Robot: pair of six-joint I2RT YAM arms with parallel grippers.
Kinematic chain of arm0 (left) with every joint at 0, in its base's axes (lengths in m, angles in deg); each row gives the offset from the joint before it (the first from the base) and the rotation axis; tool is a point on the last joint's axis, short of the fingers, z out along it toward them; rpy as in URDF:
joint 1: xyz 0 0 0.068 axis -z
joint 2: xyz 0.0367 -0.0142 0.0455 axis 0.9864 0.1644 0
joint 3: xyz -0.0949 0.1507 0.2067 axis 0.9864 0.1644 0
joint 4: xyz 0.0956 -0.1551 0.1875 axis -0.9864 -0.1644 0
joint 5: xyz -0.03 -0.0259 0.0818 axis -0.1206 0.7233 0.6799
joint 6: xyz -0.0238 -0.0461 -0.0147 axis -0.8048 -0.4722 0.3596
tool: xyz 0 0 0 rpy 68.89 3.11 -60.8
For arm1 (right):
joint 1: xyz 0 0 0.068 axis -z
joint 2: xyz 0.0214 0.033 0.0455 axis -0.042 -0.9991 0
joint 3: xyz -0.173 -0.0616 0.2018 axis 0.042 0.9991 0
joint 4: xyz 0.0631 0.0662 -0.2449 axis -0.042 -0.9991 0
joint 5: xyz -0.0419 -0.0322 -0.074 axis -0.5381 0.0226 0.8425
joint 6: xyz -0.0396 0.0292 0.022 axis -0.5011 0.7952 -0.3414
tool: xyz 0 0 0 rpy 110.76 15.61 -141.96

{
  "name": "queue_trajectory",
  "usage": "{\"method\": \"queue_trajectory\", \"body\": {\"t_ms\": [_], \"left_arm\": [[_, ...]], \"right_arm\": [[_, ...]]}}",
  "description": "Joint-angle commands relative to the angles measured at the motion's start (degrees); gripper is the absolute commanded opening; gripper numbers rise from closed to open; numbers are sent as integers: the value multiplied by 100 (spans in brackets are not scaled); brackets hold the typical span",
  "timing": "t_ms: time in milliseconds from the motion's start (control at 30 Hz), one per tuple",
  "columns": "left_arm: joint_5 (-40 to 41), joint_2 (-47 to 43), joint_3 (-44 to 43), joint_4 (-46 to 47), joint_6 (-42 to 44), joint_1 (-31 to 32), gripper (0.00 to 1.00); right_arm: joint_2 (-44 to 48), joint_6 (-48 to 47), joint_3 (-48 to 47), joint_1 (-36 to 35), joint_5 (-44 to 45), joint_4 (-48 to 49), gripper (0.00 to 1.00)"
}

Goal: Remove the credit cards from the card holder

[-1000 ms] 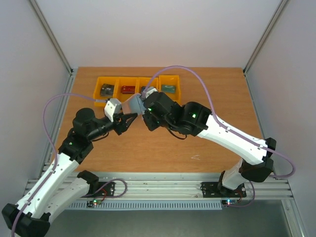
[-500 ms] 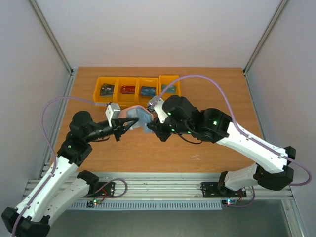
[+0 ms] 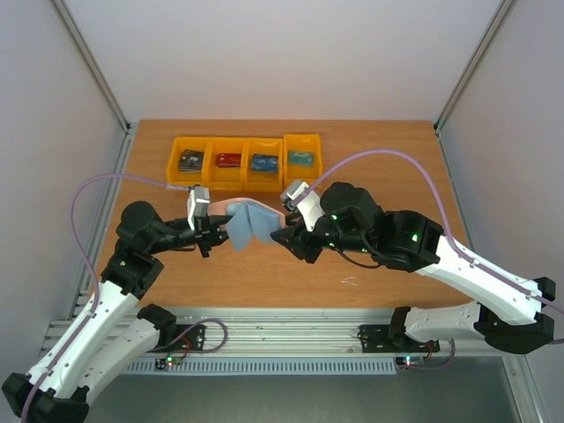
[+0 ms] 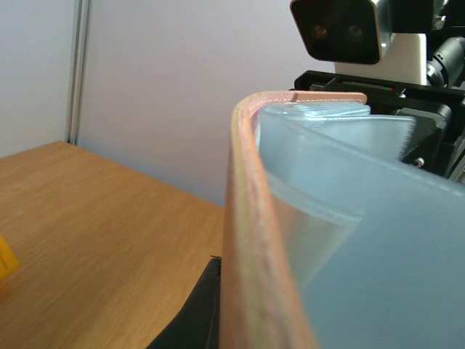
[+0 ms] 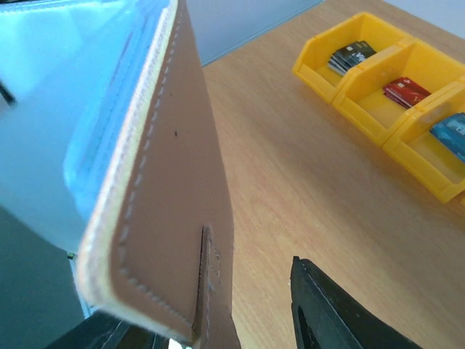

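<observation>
**Grip on card holder [image 3: 249, 226] from left side only**

Hung clear of the surface [image 3: 291, 273] between the two arms, on the near side of the row of orange bins [image 3: 231, 179]. Lay spread in a shallow V, light blue-grey inside turned upward, pinkish rim showing along the far edge.

Was pinched at the left flap by the left fingers [image 3: 217, 234], closed on it by every sign. Showed, in the left wrist view, one black finger pressed against the pink outer side low down, the other hidden behind the blue lining.

Was met at the right flap by the right fingers [image 3: 285, 236], parted wide. Showed, in the right wrist view, one black finger standing apart from the brownish-pink stitched outer side with bare wood between, the other tucked mostly out of sight beneath the flap's lower corner. Showed no clamp there.

Could not pick out the credit cards: only clear pocket layers against the blue lining in the left wrist view, too blurred to judge for contents. Caught the right arm's wrist camera [image 4: 347, 29] just past the holder's top edge in that same view.

Found small card-like pieces [image 3: 229, 159] in the bins, one colour to each compartment: dark, red, blue, teal, reading left to right from above.
</observation>
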State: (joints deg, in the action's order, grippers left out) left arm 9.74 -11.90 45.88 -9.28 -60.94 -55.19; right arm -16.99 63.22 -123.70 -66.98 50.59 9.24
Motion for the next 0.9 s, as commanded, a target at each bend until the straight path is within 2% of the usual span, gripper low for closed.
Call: {"method": "queue_trajectory", "body": {"t_ms": [0,267,533,667,867], "left_arm": [[-223,-94,57,497,-174,6,0],[-304,-104,48,491,-147,6,0],[-424,-149,83,444,-61,6,0],[-337,-154,113,460,-98,6,0],[-244,-107,173,594,-223,6,0]], "right_arm": [[194,-145,58,-11,408,83,44],[-184,-138,-214,-11,652,-195,58],[-736,-289,-636,-12,-244,152,67],[-603,-312,-499,-11,-393,337,69],[119,-568,-49,12,-453,353,77]]}}
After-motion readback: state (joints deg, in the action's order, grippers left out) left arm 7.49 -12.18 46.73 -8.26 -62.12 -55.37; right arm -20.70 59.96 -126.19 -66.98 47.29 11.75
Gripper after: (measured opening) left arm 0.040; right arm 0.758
